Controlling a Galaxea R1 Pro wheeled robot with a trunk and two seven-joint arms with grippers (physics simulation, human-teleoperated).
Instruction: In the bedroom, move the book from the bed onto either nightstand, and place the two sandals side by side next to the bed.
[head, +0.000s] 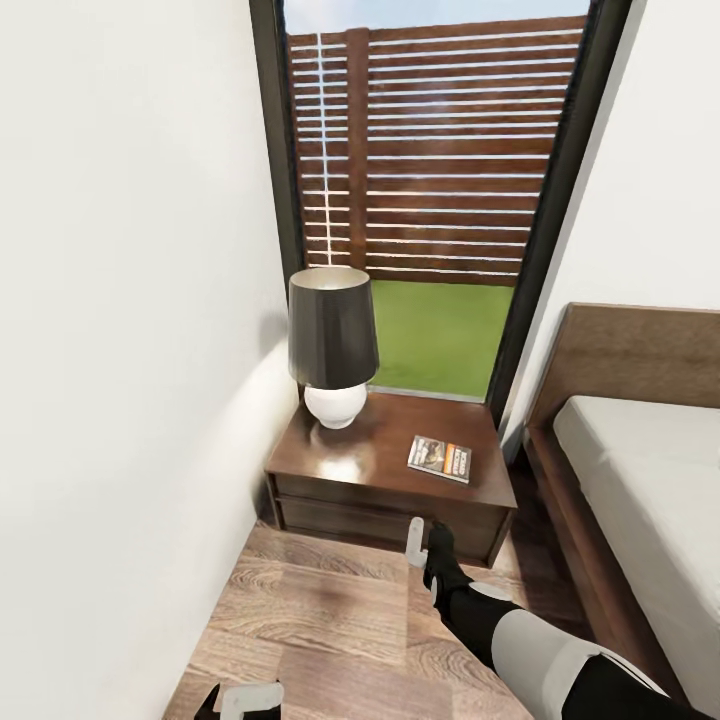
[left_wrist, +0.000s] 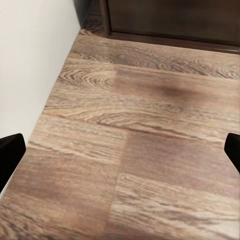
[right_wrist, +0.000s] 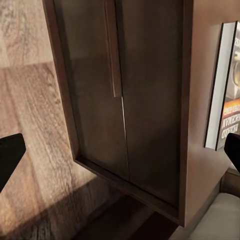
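The bedroom's white wall (head: 120, 300) fills the left of the head view, and the tall window (head: 430, 200) with its slatted fence and lawn takes the upper centre. The bed (head: 640, 470) with its grey mattress runs down the right edge, and the wood-plank floor (head: 320, 620) spreads across the bottom. The dark-brown nightstand (head: 380, 470) sits at mid-frame below the window, in the gap between wall and bed. A lamp (head: 333, 345) with a dark shade stands on the left part of its top. The book (head: 440, 458) lies flat on the right part of that top, so this half of the task looks done, while no sandal can be seen. The right gripper (head: 428, 545) sits just below the nightstand's front edge in the head view, a little left of the book and lower in the frame, not touching it. In the right wrist view its dark fingertips (right_wrist: 10, 155) stand wide apart with nothing between them, so the claw is spread and empty. The left gripper (left_wrist: 120, 150) is likewise spread and empty over bare floor in the left wrist view. The likely trouble is the tight space: if the right arm swings up or sideways as it pulls away, it could strike the nightstand's edge or sweep the book off. A sharp turn of the base could also bump the bed frame or lamp.
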